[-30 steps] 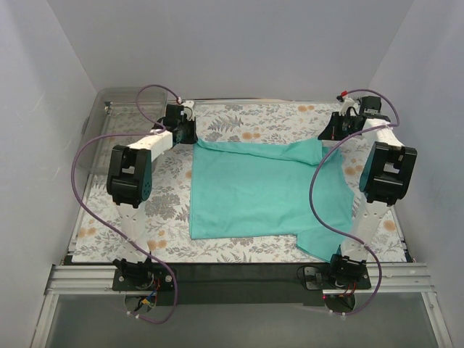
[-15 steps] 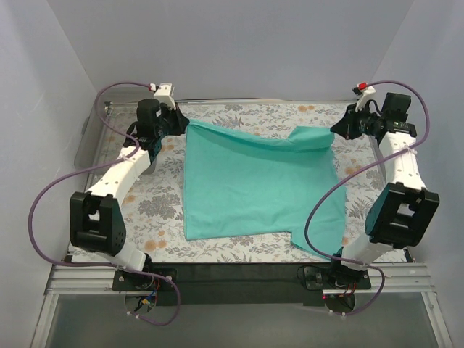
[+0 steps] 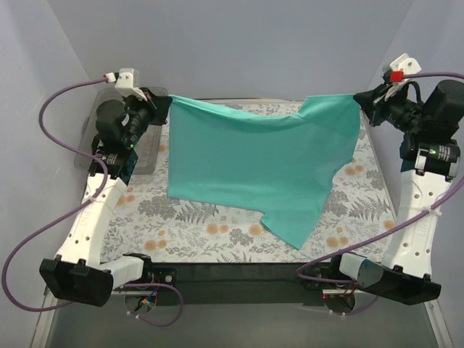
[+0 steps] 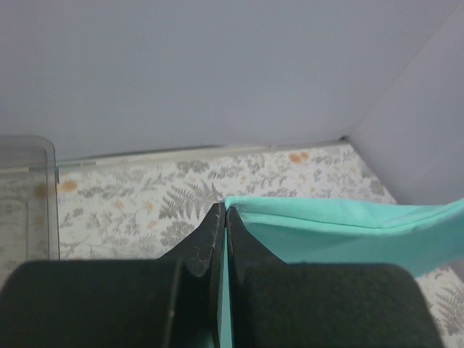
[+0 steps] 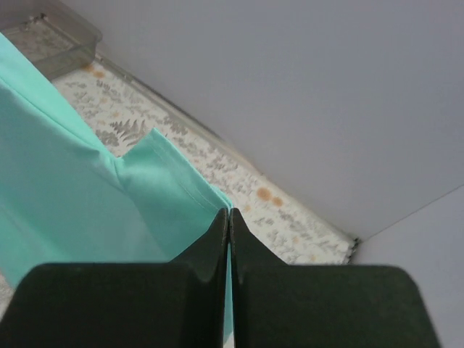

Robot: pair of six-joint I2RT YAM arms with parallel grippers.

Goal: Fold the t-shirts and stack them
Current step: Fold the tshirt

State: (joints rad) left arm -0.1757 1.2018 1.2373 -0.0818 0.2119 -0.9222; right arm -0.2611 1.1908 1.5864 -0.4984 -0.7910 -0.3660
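the teal shirt hangs spread like a sheet between the two claws, above the far half of the floral surface. its top edge runs nearly level from side to side, with a slight sag in the middle. from there the cloth drapes down and toward the near side. the lower left edge is fairly straight and sits low over the print, and whether it touches the surface cannot be told from above. the lower right part narrows to a point that reaches nearest the front edge, and a sleeve shows at the upper right corner. the left claw is closed on the shirt's upper left corner. in the left wrist view its dark fingers are pressed together with a thin strip of teal cloth between them, and the fabric leads off to the right. the right claw is closed on the upper right corner. the right wrist view shows its jaws pinched tight on a hemmed edge, with the shirt spreading away to the left. both arms are raised and reach inward from the sides, and purple cables loop off them. a clear bin sits at the far left of the surface, behind the left arm. plain pale walls close in the back and sides.
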